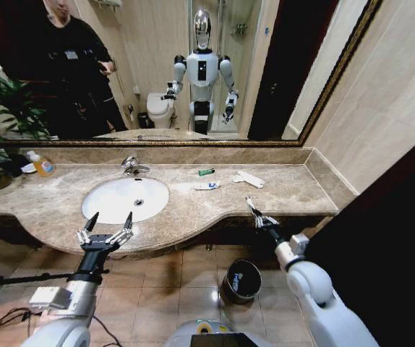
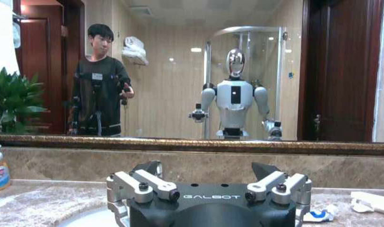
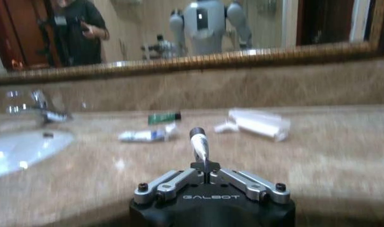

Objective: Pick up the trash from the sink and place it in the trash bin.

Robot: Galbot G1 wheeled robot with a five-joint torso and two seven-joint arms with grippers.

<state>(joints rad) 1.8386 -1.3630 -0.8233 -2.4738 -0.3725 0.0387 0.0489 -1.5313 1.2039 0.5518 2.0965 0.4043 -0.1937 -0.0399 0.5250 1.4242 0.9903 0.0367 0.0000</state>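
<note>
Fingers spread wide, the left gripper (image 1: 108, 222) hovered at the counter's front edge before the sink (image 1: 92, 204); the right gripper (image 1: 254, 210) pinched a white stick. Its wrist view showed remaining trash (image 3: 143, 135) mid-counter. Carrying the stick squarely above the trash bin (image 1: 241, 280) would prevent spills.

Orange soap bottle (image 1: 43, 165) (beside plant (image 1: 5, 108)) below mirror (image 1: 265, 72).

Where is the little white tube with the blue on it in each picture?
Head view: the tube lies on the counter, right of the sink.
Left wrist view: tube at the lower right, past the left gripper.
Right wrist view: tube on the counter, beyond the right gripper.
Shared landmark: the white packet beside it.
</note>
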